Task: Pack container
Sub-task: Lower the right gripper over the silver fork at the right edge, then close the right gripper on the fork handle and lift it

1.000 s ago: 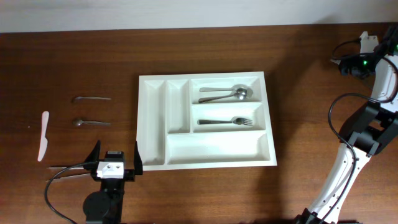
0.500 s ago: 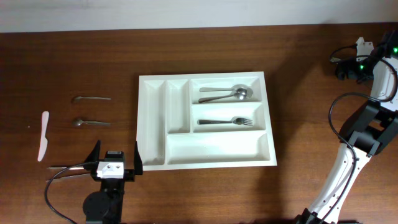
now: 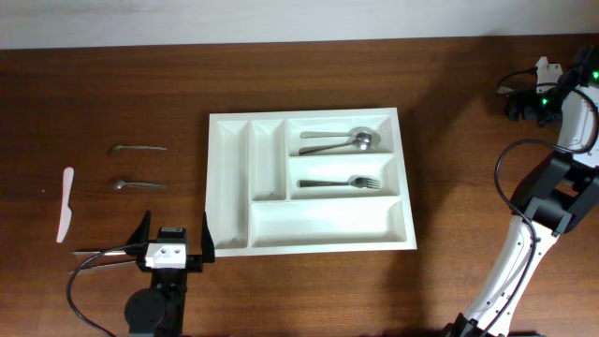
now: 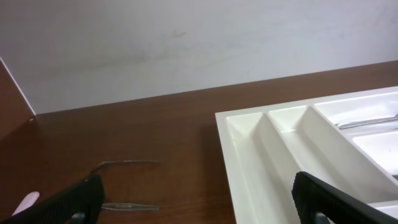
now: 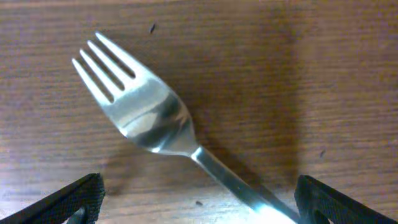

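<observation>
The container (image 3: 309, 249) is sitting mid-bench, and I am judging it partly packed: packed spoons (image 3: 342, 142) are lying in its top wide compartment, a packed fork (image 3: 339, 183) in the middle one; two loose spoons (image 3: 138, 148), a white knife (image 3: 66, 203) and a loose fork (image 5: 143, 115) are waiting outside; the left end effector (image 3: 175, 236) is gaping wide and empty beside the container's near-left corner; the right end effector (image 5: 199, 202) is hovering wide over the loose fork, gripping nothing.

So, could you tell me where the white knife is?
In the overhead view, the white knife lies on the table at the far left, just left of the two loose metal utensils and far from the tray.
</observation>
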Tool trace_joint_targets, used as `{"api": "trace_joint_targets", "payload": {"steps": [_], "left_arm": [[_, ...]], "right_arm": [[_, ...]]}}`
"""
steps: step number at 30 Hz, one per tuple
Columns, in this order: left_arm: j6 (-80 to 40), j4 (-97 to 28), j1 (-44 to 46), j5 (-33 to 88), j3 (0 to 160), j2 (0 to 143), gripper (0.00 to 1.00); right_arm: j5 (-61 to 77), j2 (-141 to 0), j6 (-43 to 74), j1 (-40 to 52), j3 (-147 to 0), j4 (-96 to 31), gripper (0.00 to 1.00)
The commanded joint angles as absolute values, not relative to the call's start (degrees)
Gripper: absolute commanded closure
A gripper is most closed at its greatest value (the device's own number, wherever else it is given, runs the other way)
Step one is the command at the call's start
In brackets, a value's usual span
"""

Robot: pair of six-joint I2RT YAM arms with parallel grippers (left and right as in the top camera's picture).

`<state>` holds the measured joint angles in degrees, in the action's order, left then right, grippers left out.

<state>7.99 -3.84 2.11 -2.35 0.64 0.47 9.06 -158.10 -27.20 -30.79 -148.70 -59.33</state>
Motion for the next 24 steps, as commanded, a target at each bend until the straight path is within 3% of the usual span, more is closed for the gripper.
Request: {"api": "trace_joint_targets", "payload": {"steps": [1,8,13,19,24], "left_arm": [[8.7,-3.5,1.8,-2.8,0.5,0.4,0.01],[8.7,-3.5,1.8,-2.8,0.5,0.4,0.01],[8.7,-3.5,1.8,-2.8,0.5,0.4,0.01],[8.7,-3.5,1.8,-2.8,0.5,0.4,0.01],[8.7,-3.5,1.8,-2.8,0.5,0.4,0.01]], "right_arm": [[5.3,-159.0,-29.1,-31.2,-147.5,-60.6,0.03],[5.3,-159.0,-29.1,-31.2,-147.5,-60.7,0.12],[5.3,-159.0,-29.1,-31.2,-147.5,-60.9,0.34],[5.3,-159.0,-29.1,-31.2,-147.5,-61.1,0.36],[5.3,-159.0,-29.1,-31.2,-147.5,-61.1,0.53]]}}
